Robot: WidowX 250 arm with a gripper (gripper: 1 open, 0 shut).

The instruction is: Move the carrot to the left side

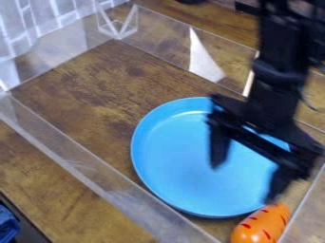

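The carrot (260, 226), orange with darker stripes, lies at the bottom right, just off the near rim of the blue plate (172, 157). Its green top is cut off by the frame edge. My gripper (258, 157) hangs over the right half of the plate, pointing down, a little above and behind the carrot. It is open, with nothing between its two black fingers (219, 149). The arm is blurred and covers the plate's right rim.
The plate sits on a wooden tabletop (89, 95) enclosed by low clear plastic walls (76, 176). Bare wood shows to the left of the plate and behind it. A blue object pokes in at the bottom left corner (6, 226).
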